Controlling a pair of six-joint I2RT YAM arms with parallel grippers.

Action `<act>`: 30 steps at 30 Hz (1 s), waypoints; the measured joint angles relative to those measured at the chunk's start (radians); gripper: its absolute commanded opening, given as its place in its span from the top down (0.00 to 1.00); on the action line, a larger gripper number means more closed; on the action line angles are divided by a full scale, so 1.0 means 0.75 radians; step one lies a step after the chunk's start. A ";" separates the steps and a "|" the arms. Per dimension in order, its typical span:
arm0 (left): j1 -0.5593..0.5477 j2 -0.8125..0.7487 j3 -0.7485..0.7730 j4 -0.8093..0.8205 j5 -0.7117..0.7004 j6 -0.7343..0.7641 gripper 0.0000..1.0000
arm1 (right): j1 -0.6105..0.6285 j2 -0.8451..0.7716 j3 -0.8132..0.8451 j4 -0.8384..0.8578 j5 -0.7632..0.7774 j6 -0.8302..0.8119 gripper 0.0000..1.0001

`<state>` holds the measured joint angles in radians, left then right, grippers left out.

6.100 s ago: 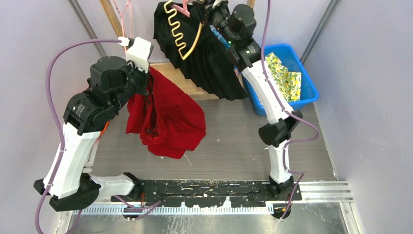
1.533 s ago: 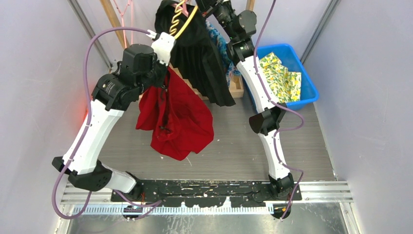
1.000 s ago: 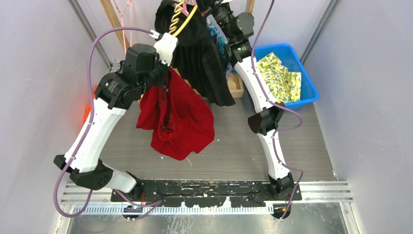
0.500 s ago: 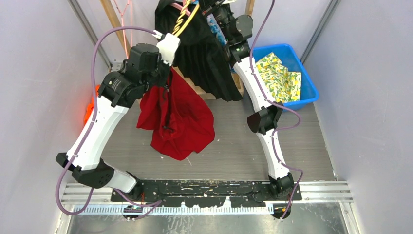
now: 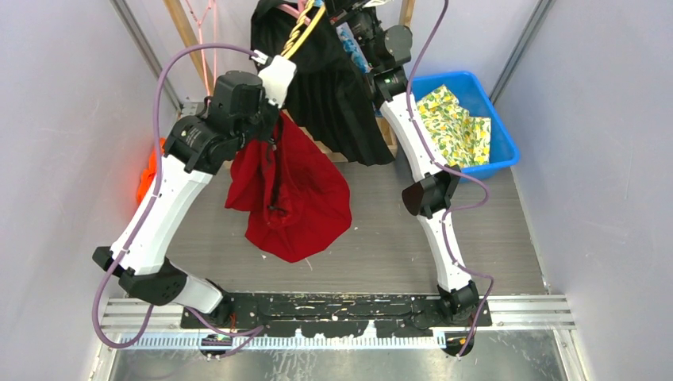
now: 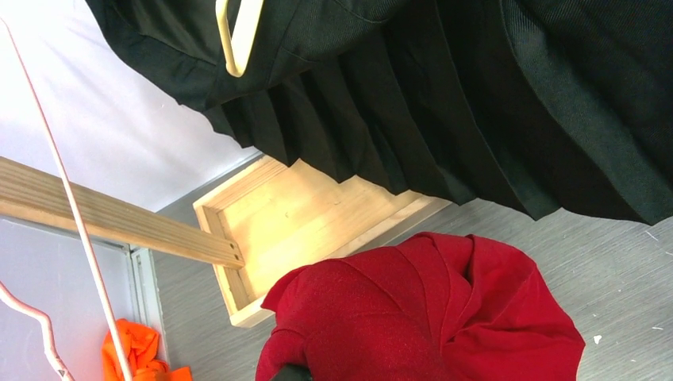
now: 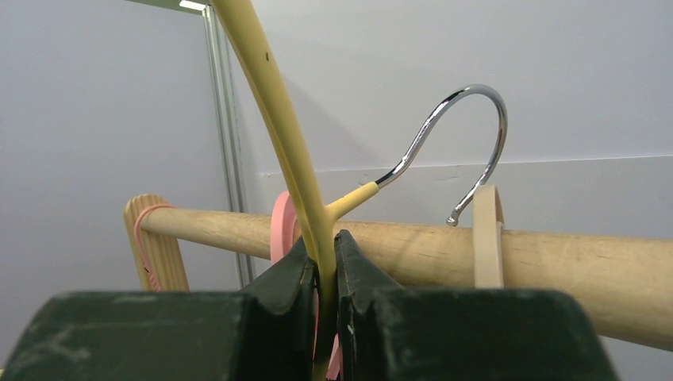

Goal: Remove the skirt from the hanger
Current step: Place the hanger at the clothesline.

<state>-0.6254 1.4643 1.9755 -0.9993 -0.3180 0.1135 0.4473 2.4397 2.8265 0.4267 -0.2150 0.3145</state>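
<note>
A red skirt point(image 5: 290, 194) hangs in a bunch from my left gripper point(image 5: 274, 131), which is shut on its top; the fingers are buried in the red cloth point(image 6: 428, 317). High at the back, my right gripper point(image 7: 321, 246) is shut on the stem of a yellow hanger point(image 7: 278, 103), just below its metal hook point(image 7: 468, 127). The hook stands at the wooden rail point(image 7: 555, 262). A black pleated skirt point(image 5: 333, 87) hangs behind the yellow hanger point(image 5: 298, 32).
A blue bin point(image 5: 500, 135) with yellow patterned cloth point(image 5: 456, 119) stands at the right back. A wooden rack base point(image 6: 309, 214) sits under the rail. Orange cloth point(image 5: 147, 171) lies by the left wall. A pink hanger point(image 7: 279, 226) and a pale one point(image 7: 486, 238) hang on the rail.
The left arm has drifted slightly right with the red skirt. The right arm has shifted a little and the black skirt's hem has shifted slightly to the left. Both grips are unchanged.
</note>
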 measured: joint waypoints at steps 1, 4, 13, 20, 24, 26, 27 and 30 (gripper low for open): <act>0.000 0.000 -0.002 0.001 -0.003 0.000 1.00 | -0.001 0.000 0.000 -0.001 -0.001 0.004 0.99; 0.000 0.000 -0.014 0.002 -0.009 0.001 1.00 | -0.005 -0.001 -0.012 0.004 -0.007 0.033 0.99; 0.000 -0.001 -0.056 0.019 -0.011 0.004 1.00 | -0.023 -0.176 -0.294 0.028 -0.048 0.138 0.99; 0.000 -0.027 -0.068 0.021 -0.010 0.005 1.00 | -0.038 -0.334 -0.525 -0.069 -0.055 0.190 0.99; 0.000 -0.062 -0.072 0.020 -0.009 0.005 1.00 | -0.037 -0.342 -0.561 -0.158 -0.086 0.184 0.99; 0.000 -0.082 -0.072 0.021 -0.009 0.005 1.00 | -0.037 -0.345 -0.551 -0.190 -0.091 0.180 0.99; 0.000 -0.090 -0.072 0.021 -0.008 0.005 1.00 | -0.037 -0.345 -0.541 -0.210 -0.092 0.176 0.99; 0.000 -0.106 -0.072 0.021 -0.005 0.005 1.00 | -0.037 -0.345 -0.526 -0.241 -0.094 0.170 0.90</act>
<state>-0.6254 1.3849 1.9213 -0.9836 -0.3218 0.1169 0.4194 2.1811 2.4317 0.2459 -0.2852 0.4423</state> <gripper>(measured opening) 0.041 0.166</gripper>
